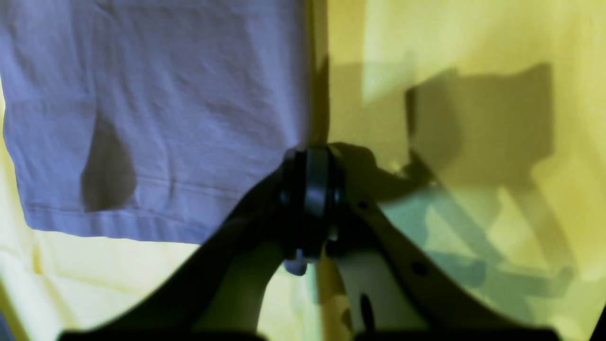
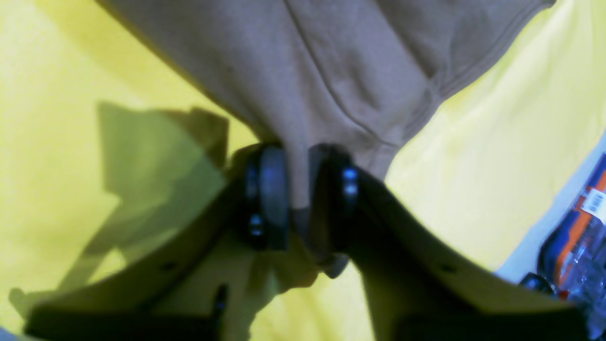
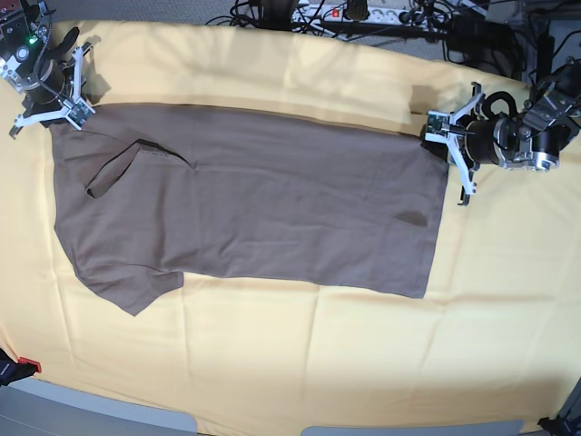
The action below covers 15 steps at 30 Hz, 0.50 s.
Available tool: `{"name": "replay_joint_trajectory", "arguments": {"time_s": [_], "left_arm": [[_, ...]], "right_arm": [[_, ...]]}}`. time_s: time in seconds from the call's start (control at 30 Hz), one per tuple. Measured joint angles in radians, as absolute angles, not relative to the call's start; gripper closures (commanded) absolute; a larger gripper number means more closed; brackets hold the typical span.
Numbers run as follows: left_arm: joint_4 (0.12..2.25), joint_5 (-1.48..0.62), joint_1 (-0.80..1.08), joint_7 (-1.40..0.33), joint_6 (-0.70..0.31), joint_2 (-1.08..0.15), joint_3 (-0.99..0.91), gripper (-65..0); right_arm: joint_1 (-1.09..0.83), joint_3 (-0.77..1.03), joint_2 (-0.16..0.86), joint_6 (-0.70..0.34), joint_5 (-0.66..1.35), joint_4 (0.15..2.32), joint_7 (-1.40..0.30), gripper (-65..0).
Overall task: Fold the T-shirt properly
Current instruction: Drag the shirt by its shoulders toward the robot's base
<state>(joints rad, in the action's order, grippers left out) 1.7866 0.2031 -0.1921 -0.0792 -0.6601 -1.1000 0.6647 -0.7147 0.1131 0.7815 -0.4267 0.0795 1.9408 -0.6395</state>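
— Where is the T-shirt (image 3: 254, 204)?

— It lies spread out on the yellow cloth (image 3: 300, 363) that covers the bench; one sleeve sticks out at the near edge.

— What do the fingers do?

— The left fingers (image 1: 310, 189) pinch its hem corner tight; the right fingers (image 2: 298, 189) squeeze a fold at its other end.

Base cam overhead, far; wrist cams close behind claws; all share T-shirt (image 3: 245, 204).
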Motion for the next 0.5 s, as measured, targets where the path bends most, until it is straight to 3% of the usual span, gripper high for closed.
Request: {"name": "replay_joint_trajectory", "arguments": {"time_s": [0.23,0.37,0.5], "left_arm": [[1.812,0.129,-0.275,-0.105,-0.696,-1.117,0.669,-0.5],[1.812,0.109,-0.28,-0.103,-0.717,-1.116,0.669,-9.3],[1.813,0.101,-0.283,-0.094,-0.711,-1.114,0.667,-18.1]], "right_arm": [[-0.717,0.112,0.798,-0.398,0.057,1.998,-0.697,-8.8],[-0.715,0.112,0.797,-0.393,0.06,1.998,-0.697,-10.0],[-0.717,0.112,0.797,-0.393,0.06,1.998,-0.683,-15.5]]}}
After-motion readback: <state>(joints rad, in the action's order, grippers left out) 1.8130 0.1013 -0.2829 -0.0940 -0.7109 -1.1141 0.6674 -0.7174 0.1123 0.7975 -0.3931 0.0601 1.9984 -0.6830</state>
